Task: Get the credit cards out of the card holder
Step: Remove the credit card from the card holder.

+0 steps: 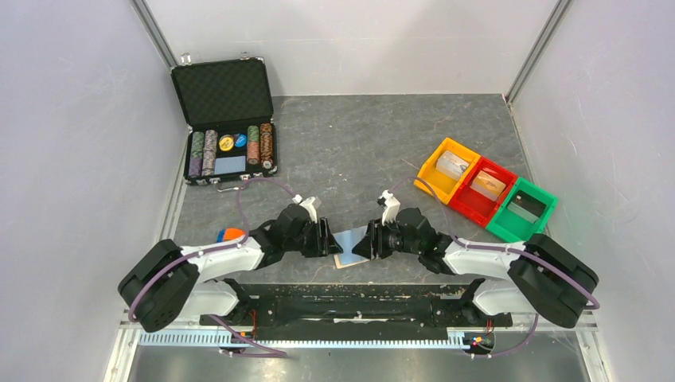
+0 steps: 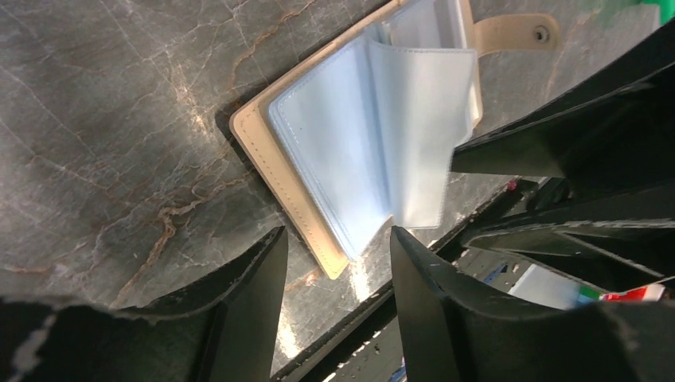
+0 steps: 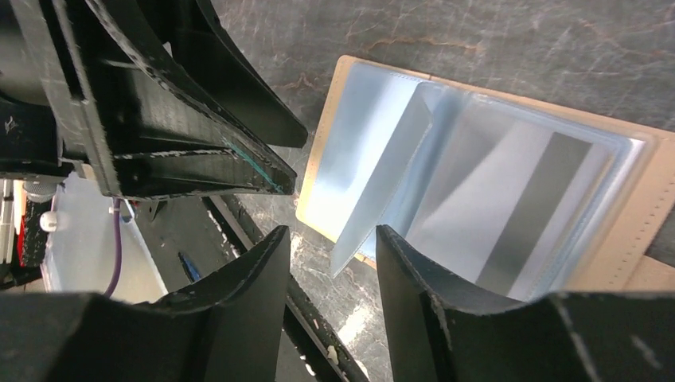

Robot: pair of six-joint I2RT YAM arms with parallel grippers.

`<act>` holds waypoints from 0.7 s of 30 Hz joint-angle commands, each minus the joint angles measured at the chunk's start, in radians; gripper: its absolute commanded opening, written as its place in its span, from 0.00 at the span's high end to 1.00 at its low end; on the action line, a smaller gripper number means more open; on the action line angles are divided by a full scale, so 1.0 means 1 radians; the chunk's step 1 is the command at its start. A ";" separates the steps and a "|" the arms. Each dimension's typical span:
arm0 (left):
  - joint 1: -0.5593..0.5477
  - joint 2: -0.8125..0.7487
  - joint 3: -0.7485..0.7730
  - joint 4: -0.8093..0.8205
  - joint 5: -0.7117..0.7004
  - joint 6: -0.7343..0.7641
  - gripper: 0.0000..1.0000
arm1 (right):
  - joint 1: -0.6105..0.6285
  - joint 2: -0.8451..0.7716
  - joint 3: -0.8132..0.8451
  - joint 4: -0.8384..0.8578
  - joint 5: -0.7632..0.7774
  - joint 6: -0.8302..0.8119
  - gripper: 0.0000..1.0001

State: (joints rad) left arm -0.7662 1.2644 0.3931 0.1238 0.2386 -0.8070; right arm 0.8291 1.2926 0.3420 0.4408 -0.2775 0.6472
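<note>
The card holder [image 1: 349,247] lies open on the table's near edge, between both grippers. In the left wrist view its tan cover [image 2: 296,195] carries fanned light blue sleeves [image 2: 374,135] and a tan tab [image 2: 517,32]. My left gripper [image 2: 336,235] is open, with the holder's near corner in the gap between its fingers. My right gripper [image 3: 332,232] is also open, and the corner of one raised sleeve [image 3: 382,179] hangs between its fingers. A pale credit card with a grey stripe [image 3: 521,211] shows inside the sleeves. Seen from above, the left gripper [image 1: 331,239] and right gripper [image 1: 364,243] face each other.
A black foam-lined case [image 1: 227,123] with poker chips stands open at the back left. Orange [image 1: 448,169], red [image 1: 482,191] and green [image 1: 521,209] bins sit at the right, with flat items inside. A small orange and blue object [image 1: 231,235] lies by the left arm.
</note>
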 commanded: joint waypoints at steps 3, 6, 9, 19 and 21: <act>-0.004 -0.108 0.019 -0.074 -0.053 -0.041 0.38 | 0.010 0.026 0.040 0.065 -0.049 0.007 0.51; -0.005 -0.147 0.020 -0.096 -0.072 -0.041 0.35 | 0.009 0.021 0.042 0.063 -0.051 0.002 0.48; -0.004 -0.163 0.022 -0.117 -0.081 -0.034 0.34 | 0.009 0.004 0.051 0.037 -0.043 -0.017 0.46; -0.005 -0.134 0.040 -0.142 -0.078 0.003 0.45 | -0.049 -0.088 0.078 -0.199 0.173 -0.139 0.51; -0.005 -0.124 0.044 -0.127 -0.065 0.006 0.48 | -0.057 -0.102 0.079 -0.228 0.204 -0.152 0.51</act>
State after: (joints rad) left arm -0.7662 1.1233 0.3985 -0.0250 0.1673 -0.8215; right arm 0.7902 1.2301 0.3851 0.2893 -0.1650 0.5526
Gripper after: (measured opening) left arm 0.547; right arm 0.493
